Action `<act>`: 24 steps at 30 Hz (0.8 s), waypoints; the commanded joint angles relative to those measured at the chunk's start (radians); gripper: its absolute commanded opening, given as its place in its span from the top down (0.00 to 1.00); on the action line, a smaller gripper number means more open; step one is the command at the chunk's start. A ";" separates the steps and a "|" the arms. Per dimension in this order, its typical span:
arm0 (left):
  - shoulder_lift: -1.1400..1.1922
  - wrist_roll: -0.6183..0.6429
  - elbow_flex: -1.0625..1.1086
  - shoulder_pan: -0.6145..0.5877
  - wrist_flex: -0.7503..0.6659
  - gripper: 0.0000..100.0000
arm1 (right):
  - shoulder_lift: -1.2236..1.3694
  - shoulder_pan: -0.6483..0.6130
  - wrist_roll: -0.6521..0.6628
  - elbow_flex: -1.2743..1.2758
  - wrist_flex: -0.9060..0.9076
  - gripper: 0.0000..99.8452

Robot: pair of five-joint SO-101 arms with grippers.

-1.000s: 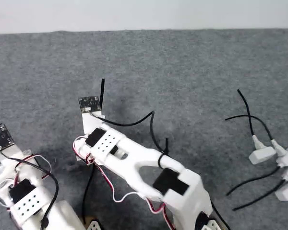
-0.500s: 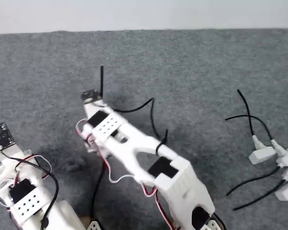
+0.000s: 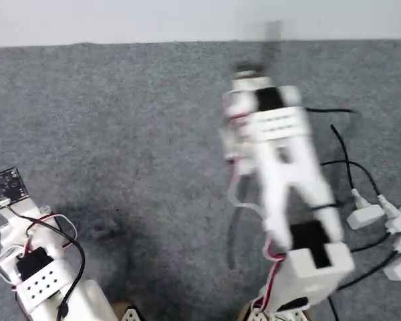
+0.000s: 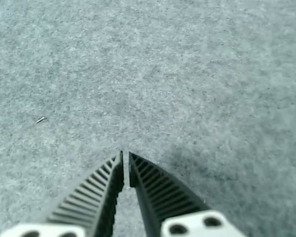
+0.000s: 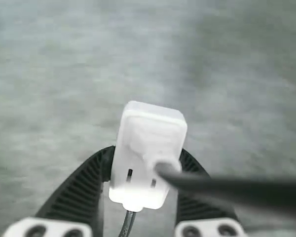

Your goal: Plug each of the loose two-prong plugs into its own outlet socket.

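White socket block [image 5: 150, 133], two slots showing, sits clamped in the right end effector [image 5: 144, 163], and a black cord [image 5: 237, 190] crosses in front of it. Big move here: the right arm [image 3: 281, 154] has swung across the grey table [image 3: 120, 100] from left of centre to the right side, near the plugs and sockets at the edge. That looks like carrying the joined socket and plug to the others. The left end effector [image 4: 126, 157] is closed on nothing, low over bare table.
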 commanded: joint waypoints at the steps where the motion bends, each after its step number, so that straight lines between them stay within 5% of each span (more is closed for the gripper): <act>1: 0.003 -0.012 -0.018 0.008 -0.028 0.99 | -0.074 0.289 0.114 -0.057 0.041 0.99; 10: -0.005 -0.060 0.002 0.054 -0.025 0.99 | 0.061 0.763 0.293 0.052 -0.213 0.99; 14: -0.006 -0.060 0.007 0.071 -0.026 0.99 | 0.107 0.791 0.362 0.031 -0.213 0.92; 20: -0.006 -0.061 0.007 0.071 -0.028 0.99 | 0.050 0.771 0.410 -0.130 0.056 0.70; 24: -0.006 -0.061 0.007 0.071 -0.028 0.99 | -0.007 0.773 0.408 -0.153 0.119 0.72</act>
